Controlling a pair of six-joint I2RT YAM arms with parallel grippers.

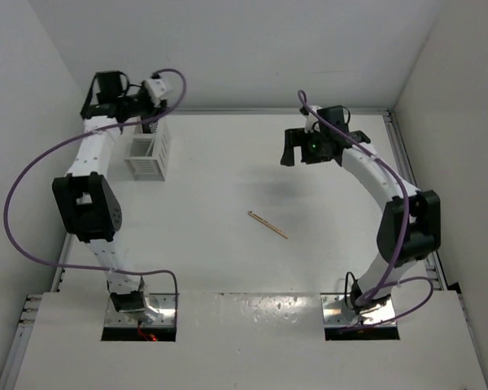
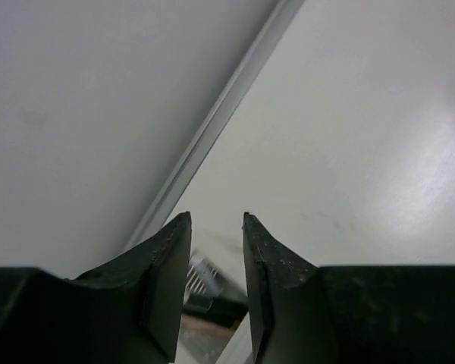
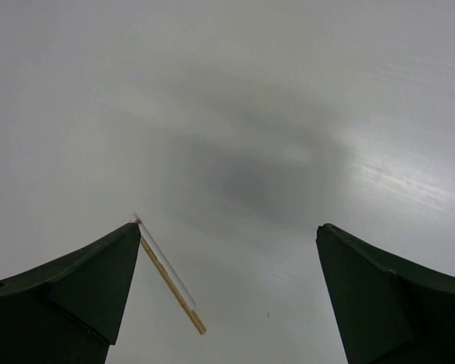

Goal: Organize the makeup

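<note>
Lying flat near the middle of the table [image 1: 228,175], closest to the arm bases: one tan stick [image 1: 267,224], slanted and touching nothing, probably the piece next in line for sorting. Farther back and to the right, raised well clear of the surface, right gripper [image 3: 229,227] with jaws spread wide and nothing between them; tan stick just showing beside its left finger in the wrist view. At the far left, white slotted rack [image 1: 150,154], standing upright as the likely home for the makeup. Above its far edge, left gripper [image 2: 217,220], jaws only narrowly apart, nothing seen in the gap, rack glimpsed beneath. Contents of the rack too small to tell.
</note>
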